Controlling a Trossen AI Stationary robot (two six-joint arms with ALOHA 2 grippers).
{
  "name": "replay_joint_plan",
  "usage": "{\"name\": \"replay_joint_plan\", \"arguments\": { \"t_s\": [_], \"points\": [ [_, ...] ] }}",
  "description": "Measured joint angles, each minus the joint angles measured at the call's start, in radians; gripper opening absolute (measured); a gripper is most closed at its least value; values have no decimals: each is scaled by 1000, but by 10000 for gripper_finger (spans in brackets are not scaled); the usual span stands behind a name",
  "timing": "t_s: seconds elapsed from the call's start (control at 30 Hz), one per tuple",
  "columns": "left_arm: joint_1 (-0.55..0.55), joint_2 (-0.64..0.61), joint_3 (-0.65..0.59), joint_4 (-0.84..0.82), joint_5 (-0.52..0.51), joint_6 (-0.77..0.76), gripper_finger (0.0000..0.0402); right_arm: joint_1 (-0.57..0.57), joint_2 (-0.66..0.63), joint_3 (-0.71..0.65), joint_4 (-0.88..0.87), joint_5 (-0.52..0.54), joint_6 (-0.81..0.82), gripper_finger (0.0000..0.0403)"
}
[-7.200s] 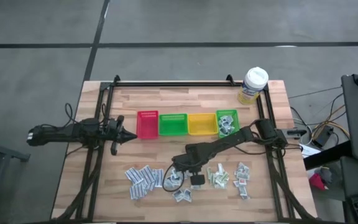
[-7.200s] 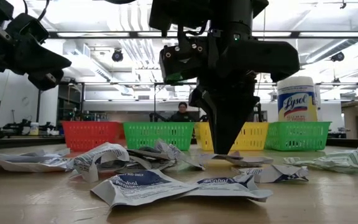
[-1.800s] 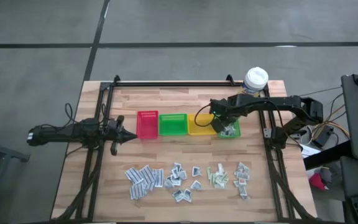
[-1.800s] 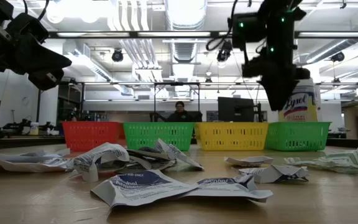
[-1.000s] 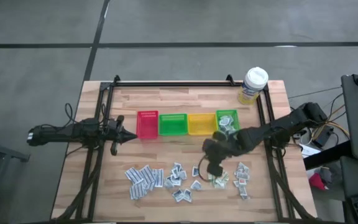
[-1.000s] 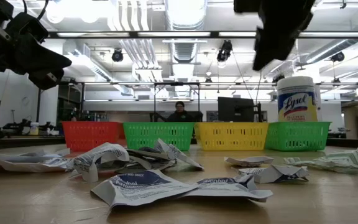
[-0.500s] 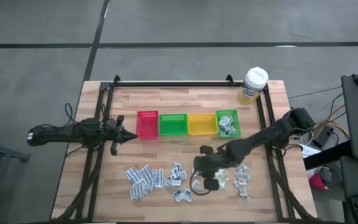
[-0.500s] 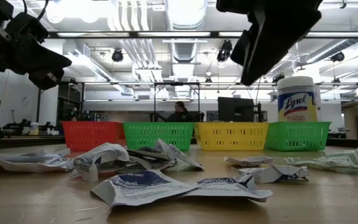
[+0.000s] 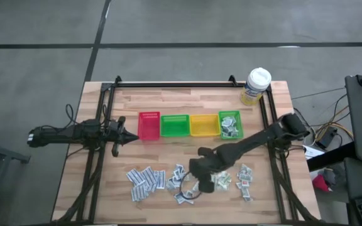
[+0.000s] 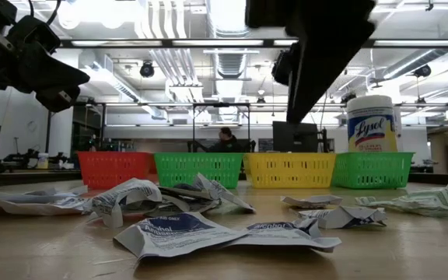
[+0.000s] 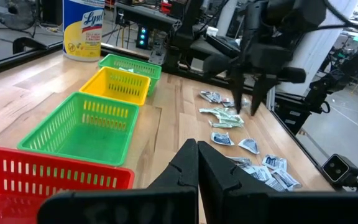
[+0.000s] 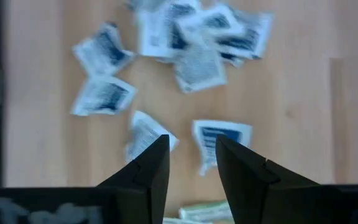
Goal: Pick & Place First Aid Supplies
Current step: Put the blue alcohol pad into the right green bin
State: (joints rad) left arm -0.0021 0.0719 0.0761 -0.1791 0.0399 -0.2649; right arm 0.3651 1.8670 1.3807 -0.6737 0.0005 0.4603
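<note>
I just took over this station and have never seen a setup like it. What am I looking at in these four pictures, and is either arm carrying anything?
Two dark robot arms work at a wooden table. One picture looks straight down, one looks level across the tabletop, and one comes from each arm's wrist.

The left gripper waits beside the red bin, fingers shut and empty. The right gripper hangs over the loose sachets at the table's near edge; its wrist picture shows its fingers apart with nothing between them.

Behind the sachets stands a row of four small bins: red, green, yellow and another green bin, which already holds a few sachets. A wipes tub stands at the far corner.

So neither arm carries anything.
</note>
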Motion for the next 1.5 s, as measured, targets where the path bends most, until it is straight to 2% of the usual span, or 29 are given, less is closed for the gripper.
{"name": "replay_joint_plan", "arguments": {
  "t_s": [0.37, 0.47, 0.67, 1.1, 1.5],
  "points": [
    [0, 0, 0, 1, 0, -1, 0, -73, 170, 155, -296, 1, 224, 133],
    [0, 0, 0, 2, 0, 0, 0, -82, 198, 157, -298, -10, 253, 138],
    [0, 0, 0, 2, 0, 0, 0, -94, 223, 157, -295, -101, 302, 144],
    [0, 0, 0, 2, 0, 0, 0, -97, 223, 155, -261, -106, 404, 157],
    [0, 0, 0, 3, 1, 0, 0, -98, 290, 158, -266, -55, 423, 141]
  ]
}}
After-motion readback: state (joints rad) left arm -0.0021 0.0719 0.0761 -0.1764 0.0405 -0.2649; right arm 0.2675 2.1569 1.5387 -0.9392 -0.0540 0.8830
